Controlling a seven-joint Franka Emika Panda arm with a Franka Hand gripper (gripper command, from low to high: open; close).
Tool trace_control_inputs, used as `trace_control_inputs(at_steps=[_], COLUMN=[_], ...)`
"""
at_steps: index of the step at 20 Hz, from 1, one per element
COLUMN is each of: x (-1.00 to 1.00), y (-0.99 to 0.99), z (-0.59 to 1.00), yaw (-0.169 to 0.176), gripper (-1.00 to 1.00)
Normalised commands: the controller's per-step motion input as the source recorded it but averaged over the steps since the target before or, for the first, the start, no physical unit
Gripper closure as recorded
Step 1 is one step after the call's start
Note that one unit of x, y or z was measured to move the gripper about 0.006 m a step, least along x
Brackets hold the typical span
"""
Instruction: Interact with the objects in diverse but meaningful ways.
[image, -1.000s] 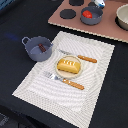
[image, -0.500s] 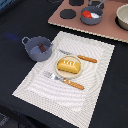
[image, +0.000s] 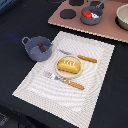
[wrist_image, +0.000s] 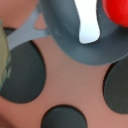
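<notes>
Partly visible: pincer, wrist view.

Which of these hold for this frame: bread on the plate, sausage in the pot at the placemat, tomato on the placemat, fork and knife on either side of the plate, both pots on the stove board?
1. The yellow-orange bread loaf lies on the tan round plate. True.
2. The brown sausage lies in the grey-blue pot at the placemat's corner. True.
3. The small red tomato sits on the placemat. False: it is inside the second pot on the stove board.
4. The orange-handled fork and knife flank the plate. True.
5. Both pots stand on the stove board. False: only one does.
</notes>
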Motion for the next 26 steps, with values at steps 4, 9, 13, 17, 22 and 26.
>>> trace_control_inputs(at_steps=[4,9,13,17,22,26], x=[-0.05,0.08,0.25,0.22,0.20,0.19], y=[-0.51,-0.65,-0.78,-0.93,-0.98,-0.96], z=[0.53,0.16,0.00,0.00,0.00,0.00], yaw=[0.003,0.029,0.047,0.033,0.035,0.048], gripper=[-1.00,-1.00,-1.00,-1.00,-1.00,-1.00])
